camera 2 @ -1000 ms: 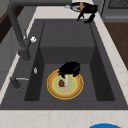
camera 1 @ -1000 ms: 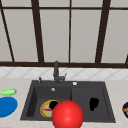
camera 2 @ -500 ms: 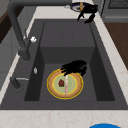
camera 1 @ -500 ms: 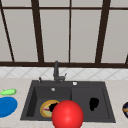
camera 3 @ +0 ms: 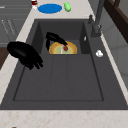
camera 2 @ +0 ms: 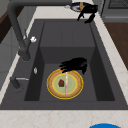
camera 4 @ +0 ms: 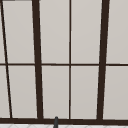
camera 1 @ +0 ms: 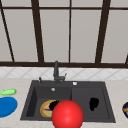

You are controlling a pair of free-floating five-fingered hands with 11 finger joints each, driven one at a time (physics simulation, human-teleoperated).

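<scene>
A yellow-rimmed plate [camera 2: 75, 93] lies on the floor of the sink's left basin, with a small red piece [camera 2: 61, 83] and a thin pink stick [camera 2: 66, 85] on it. My left hand [camera 2: 75, 64] hovers over the plate's edge nearest the divider, fingers loosely spread, holding nothing; it appears in the front view [camera 1: 53, 105] and the right side view [camera 3: 55, 38]. My right hand [camera 1: 93, 103] hangs idle over the right basin, fingers relaxed and pointing down [camera 3: 25, 55].
A large red ball [camera 1: 67, 115] floats in front of the sink. The dark faucet [camera 2: 17, 32] stands behind the left basin. A blue plate [camera 1: 6, 106] and a green item [camera 1: 8, 92] lie on the left counter; a dark bowl [camera 1: 125, 109] sits at the right.
My left hand has drawn back from the middle of the plate toward the divider, uncovering more of the plate. The right hand has not moved.
</scene>
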